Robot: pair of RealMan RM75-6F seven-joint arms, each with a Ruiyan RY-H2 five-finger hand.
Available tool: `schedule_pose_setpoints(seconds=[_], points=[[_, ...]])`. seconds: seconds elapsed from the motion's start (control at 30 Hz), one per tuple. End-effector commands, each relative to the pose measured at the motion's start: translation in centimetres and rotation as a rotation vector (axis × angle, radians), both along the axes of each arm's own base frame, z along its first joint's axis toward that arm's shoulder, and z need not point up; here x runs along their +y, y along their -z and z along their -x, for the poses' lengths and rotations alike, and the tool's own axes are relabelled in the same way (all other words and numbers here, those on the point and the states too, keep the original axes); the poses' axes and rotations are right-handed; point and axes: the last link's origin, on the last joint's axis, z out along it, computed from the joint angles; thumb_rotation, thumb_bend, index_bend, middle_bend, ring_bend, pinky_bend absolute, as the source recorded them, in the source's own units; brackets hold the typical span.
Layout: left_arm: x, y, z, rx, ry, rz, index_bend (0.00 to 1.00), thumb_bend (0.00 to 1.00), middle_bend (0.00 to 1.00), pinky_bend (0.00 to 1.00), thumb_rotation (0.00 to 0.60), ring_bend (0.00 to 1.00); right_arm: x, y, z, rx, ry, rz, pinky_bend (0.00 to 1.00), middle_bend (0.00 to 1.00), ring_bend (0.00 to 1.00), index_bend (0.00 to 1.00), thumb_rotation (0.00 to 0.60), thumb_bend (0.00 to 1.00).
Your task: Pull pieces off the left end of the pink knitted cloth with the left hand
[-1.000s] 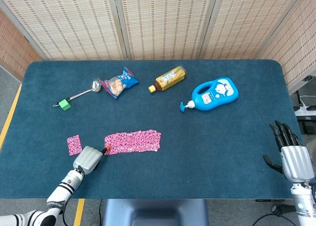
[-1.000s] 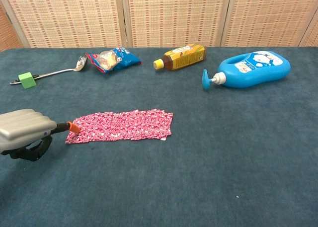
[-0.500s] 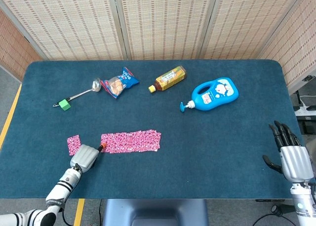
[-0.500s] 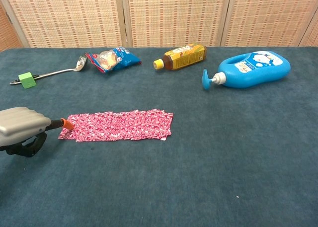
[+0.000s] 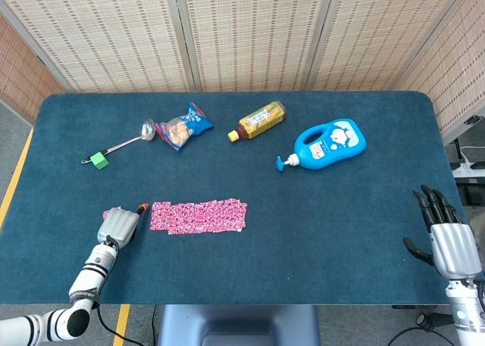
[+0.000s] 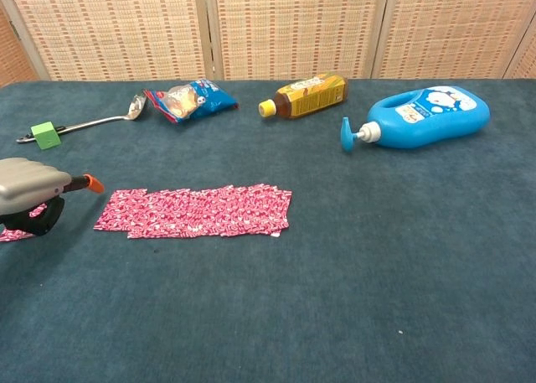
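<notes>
The pink knitted cloth [image 5: 198,216] lies flat on the blue tabletop [image 5: 318,232], in the front-left part of it. It is a long strip whose long axis runs left to right, parallel to the front edge of the tabletop, so that its two short ends point left and right. In the chest view the left end looks ragged and slightly stepped, while the right end is squarer.

The left hand [image 5: 119,225] sits low over the tabletop just beside the cloth's left end, apart from it with a strip of bare blue between them. One orange-tipped finger [image 6: 90,183] sticks out toward the cloth; the other fingers are tucked under the grey back of the hand, and whether they pinch anything cannot be told. In the chest view a small pink piece [image 6: 12,233] shows on the tabletop under the hand, at the picture's left edge; I cannot tell whether the hand touches it.

The right hand [image 5: 447,238] is at the front-right edge of the tabletop, well apart from the cloth, its dark fingers spread and holding nothing.

Along the far side lie a metal ladle [image 5: 121,145] with a green block on its handle, a blue snack bag [image 5: 184,126], a yellow-capped tea bottle [image 5: 259,120] on its side, and a blue pump bottle [image 5: 327,144] on its side with its nozzle pointing left.
</notes>
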Motion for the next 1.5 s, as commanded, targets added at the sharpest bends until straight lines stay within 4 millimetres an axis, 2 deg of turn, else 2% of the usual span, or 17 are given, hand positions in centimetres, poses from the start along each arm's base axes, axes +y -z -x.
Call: schedule_pose_setpoints(seconds=[0.03, 0.23, 0.4, 0.9, 1.23, 1.5], points=[[-0.4, -0.2, -0.1, -0.013, 0.002, 0.004, 0.13, 0.92, 0.79, 0.74, 0.6, 0.89, 0.0, 0.0, 0.0, 0.001, 0.001, 0.002, 0.2, 0.0, 0.0, 0.0, 0.6, 0.15], [-1.9, -0.3, -0.9, -0.049, 0.04, 0.042, 0.13, 0.92, 0.79, 0.74, 0.6, 0.89, 0.0, 0.1, 0.0, 0.004, 0.004, -0.003, 0.2, 0.0, 0.0, 0.0, 0.6, 0.15], [-2.2, 0.3, -1.1, -0.058, 0.054, 0.076, 0.14, 0.92, 0.79, 0.74, 0.6, 0.89, -0.1, 0.2, 0.0, 0.004, 0.004, -0.004, 0.2, 0.0, 0.0, 0.0, 0.6, 0.15], [-0.7, 1.5, -0.3, -0.031, 0.0, 0.089, 0.15, 0.92, 0.79, 0.74, 0.6, 0.89, -0.1, 0.1, 0.1, 0.003, 0.004, -0.005, 0.2, 0.0, 0.0, 0.0, 0.6, 0.15], [1.8, 1.0, 0.5, 0.04, -0.05, 0.006, 0.15, 0.92, 0.79, 0.74, 0.6, 0.89, -0.2, 0.1, 0.1, 0.001, 0.009, -0.004, 0.2, 0.0, 0.0, 0.0, 0.6, 0.15], [2.8, 0.6, 1.0, 0.069, -0.1, -0.058, 0.15, 0.93, 0.79, 0.74, 0.6, 0.89, -0.2, 0.1, 0.1, 0.001, 0.01, -0.006, 0.2, 0.0, 0.0, 0.0, 0.6, 0.15]])
